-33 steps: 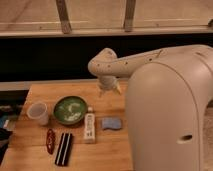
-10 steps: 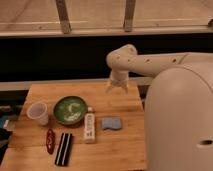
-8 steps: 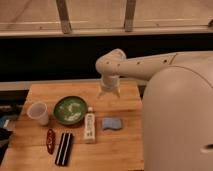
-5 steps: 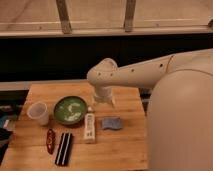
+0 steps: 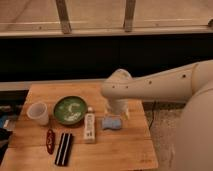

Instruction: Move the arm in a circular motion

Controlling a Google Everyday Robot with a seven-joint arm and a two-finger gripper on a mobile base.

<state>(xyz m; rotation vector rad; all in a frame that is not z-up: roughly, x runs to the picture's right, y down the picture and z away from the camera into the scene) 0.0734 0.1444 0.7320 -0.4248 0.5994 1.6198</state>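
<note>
The arm (image 5: 155, 86) reaches in from three o'clock, long axis level, elbow over the wooden table (image 5: 125, 145); its gripper (image 5: 118, 108) hangs just above the blue sponge (image 5: 112, 122) at six o'clock.

A single camera view looks down and forward from beside the robot's own body, facing the wooden counter (image 5: 125, 145) and the dark wall and window rail behind it. It sits close: the arm (image 5: 160, 86) enters from the right edge and fills much of the right half, its elbow over the counter's far right part. The gripper (image 5: 119, 111) hangs below that elbow, near the counter's middle-right. The counter top fills the lower frame and runs off its bottom edge
</note>
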